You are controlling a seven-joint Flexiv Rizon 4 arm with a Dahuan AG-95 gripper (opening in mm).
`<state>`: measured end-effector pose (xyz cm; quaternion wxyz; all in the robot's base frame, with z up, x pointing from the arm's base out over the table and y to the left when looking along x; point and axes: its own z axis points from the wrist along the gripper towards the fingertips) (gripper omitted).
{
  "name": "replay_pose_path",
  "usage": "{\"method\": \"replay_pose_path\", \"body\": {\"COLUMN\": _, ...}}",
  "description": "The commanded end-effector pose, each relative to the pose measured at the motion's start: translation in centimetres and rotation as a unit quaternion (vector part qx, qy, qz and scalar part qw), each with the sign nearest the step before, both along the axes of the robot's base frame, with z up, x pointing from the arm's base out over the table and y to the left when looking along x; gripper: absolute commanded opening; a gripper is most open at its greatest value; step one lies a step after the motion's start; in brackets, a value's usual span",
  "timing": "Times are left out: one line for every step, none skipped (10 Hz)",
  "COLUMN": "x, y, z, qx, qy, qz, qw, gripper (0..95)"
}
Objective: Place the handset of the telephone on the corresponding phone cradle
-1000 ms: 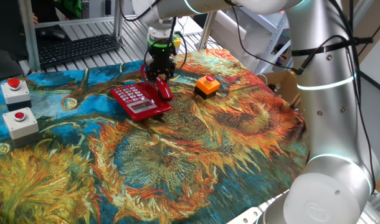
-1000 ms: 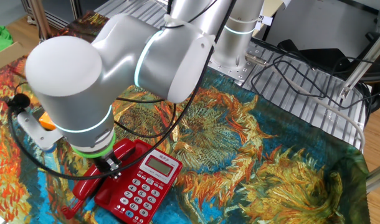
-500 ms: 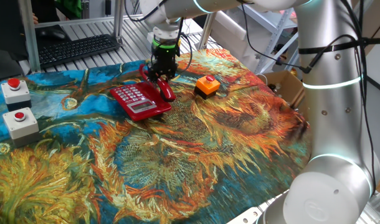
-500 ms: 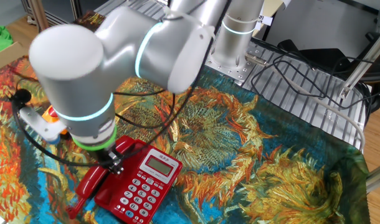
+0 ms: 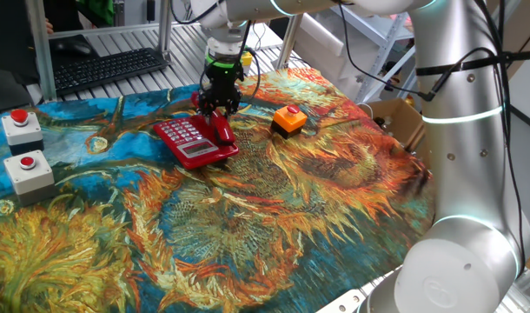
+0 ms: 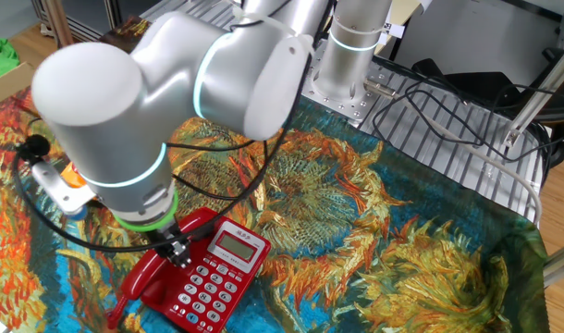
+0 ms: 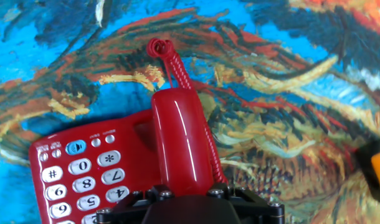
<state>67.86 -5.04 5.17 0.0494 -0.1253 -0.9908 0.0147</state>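
The red telephone (image 5: 188, 141) with pale grey keys lies on the painted cloth at the back left; it also shows in the other fixed view (image 6: 217, 268) and in the hand view (image 7: 78, 174). The glossy red handset (image 5: 223, 132) lies lengthwise over the phone's right side, by the cradle. In the hand view the handset (image 7: 180, 137) runs up from between my jaws, its coiled red cord (image 7: 177, 68) beyond it. My gripper (image 5: 218, 106) stands upright over the handset and is shut on it, as in the hand view (image 7: 187, 191).
An orange box with a red button (image 5: 288, 120) sits right of the phone. Two grey boxes with red buttons (image 5: 22, 126) (image 5: 29, 169) stand at the left edge. A keyboard (image 5: 109, 68) lies behind the cloth. The big arm body (image 6: 171, 102) hides part of the cloth's right edge.
My gripper has carried the handset a little left, over the phone's right side.
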Motion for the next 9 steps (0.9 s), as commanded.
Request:
{"method": "replay_pose_path", "body": {"x": -0.02, "y": 0.13, "z": -0.09, "qx": 0.0, "qy": 0.002, "qz": 0.033, "qw": 0.9995, "gripper": 0.0}}
{"method": "replay_pose_path", "body": {"x": -0.09, "y": 0.23, "z": -0.06, "qx": 0.001, "qy": 0.003, "qz": 0.041, "qw": 0.9991, "gripper": 0.0}}
{"method": "replay_pose_path", "body": {"x": -0.15, "y": 0.3, "z": -0.02, "qx": 0.002, "qy": 0.005, "qz": 0.048, "qw": 0.9988, "gripper": 0.0}}
{"method": "replay_pose_path", "body": {"x": -0.27, "y": 0.43, "z": 0.0, "qx": 0.001, "qy": 0.007, "qz": 0.058, "qw": 0.9983, "gripper": 0.0}}
{"method": "replay_pose_path", "body": {"x": -0.34, "y": 0.53, "z": -0.03, "qx": -0.002, "qy": 0.008, "qz": 0.063, "qw": 0.998, "gripper": 0.0}}
{"method": "replay_pose_path", "body": {"x": -0.45, "y": 0.69, "z": -0.13, "qx": -0.004, "qy": 0.008, "qz": 0.066, "qw": 0.9978, "gripper": 0.0}}
{"method": "replay_pose_path", "body": {"x": -0.58, "y": 0.76, "z": -0.25, "qx": -0.007, "qy": 0.008, "qz": 0.07, "qw": 0.9975, "gripper": 0.0}}
{"method": "replay_pose_path", "body": {"x": -0.69, "y": 0.86, "z": -0.55, "qx": -0.01, "qy": 0.007, "qz": 0.068, "qw": 0.9976, "gripper": 0.0}}
{"method": "replay_pose_path", "body": {"x": -0.68, "y": 0.89, "z": -0.66, "qx": -0.012, "qy": 0.008, "qz": 0.071, "qw": 0.9974, "gripper": 0.0}}
